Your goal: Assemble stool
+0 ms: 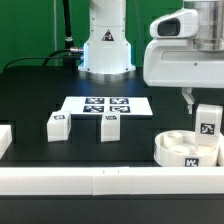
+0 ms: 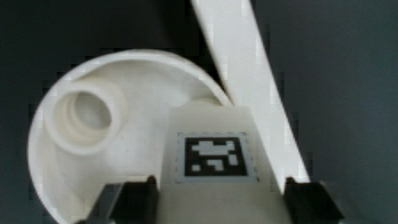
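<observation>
While the hand (image 2: 215,196) grips one leg: the stool is hardly begun, as I judge it, since no leg stands in the seat.
Hand: closed on the held leg (image 2: 217,150), with the fingers (image 2: 125,197) pressed against two opposite sides of the block and its tag facing the wrist camera.
Held leg: clear of the black counter (image 1: 30,100), hanging from the hand just above the seat.
Seat (image 1: 180,148): lies on the counter right below the hand, hollow side up.
Socket (image 2: 86,110): the only one wholly in the wrist camera's sight, empty, and beside the held leg rather than under it.
Loose legs: two, the first loose leg (image 1: 57,126) and the second loose leg (image 1: 110,127), rest on the counter well apart from the hand, off to the exterior view's left of it.
Marker board (image 1: 105,104): flat on the counter, behind the loose legs and far from the hand.
Border rail (image 1: 90,181): runs just beside the seat, near the hand.
Done: one leg is in hand over the seat.
Left: by my estimate, lining this leg up with a socket, seating it, then fetching the others; whether more legs exist out of view, I cannot tell.
</observation>
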`<state>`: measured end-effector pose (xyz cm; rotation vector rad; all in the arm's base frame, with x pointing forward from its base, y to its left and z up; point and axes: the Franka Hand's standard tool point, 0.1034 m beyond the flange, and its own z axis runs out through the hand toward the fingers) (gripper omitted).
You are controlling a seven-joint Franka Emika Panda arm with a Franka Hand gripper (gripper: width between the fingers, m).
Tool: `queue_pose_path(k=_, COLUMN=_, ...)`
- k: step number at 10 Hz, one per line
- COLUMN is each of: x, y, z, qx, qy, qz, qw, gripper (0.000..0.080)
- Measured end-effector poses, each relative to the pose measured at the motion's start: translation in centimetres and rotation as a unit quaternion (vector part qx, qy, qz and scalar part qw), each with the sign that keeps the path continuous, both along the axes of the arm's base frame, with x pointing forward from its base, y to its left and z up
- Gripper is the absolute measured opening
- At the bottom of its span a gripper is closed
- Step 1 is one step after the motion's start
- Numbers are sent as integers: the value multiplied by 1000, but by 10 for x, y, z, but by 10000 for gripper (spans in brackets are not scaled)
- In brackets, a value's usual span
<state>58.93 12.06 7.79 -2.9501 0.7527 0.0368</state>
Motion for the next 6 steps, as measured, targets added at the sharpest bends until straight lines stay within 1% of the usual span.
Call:
queue_pose_path(k=3, x=0, y=0, z=-1, qx=15, qy=11, qz=-154, qw=988, gripper=337)
queue_pose_path(k=4, x=0, y=1, z=-1, qx=23, qy=15, qz=-215, qw=976, gripper=337)
queue_pose_path(k=6, x=0, y=4, z=-1, qx=23, qy=25, qz=-287, qw=957, gripper=337)
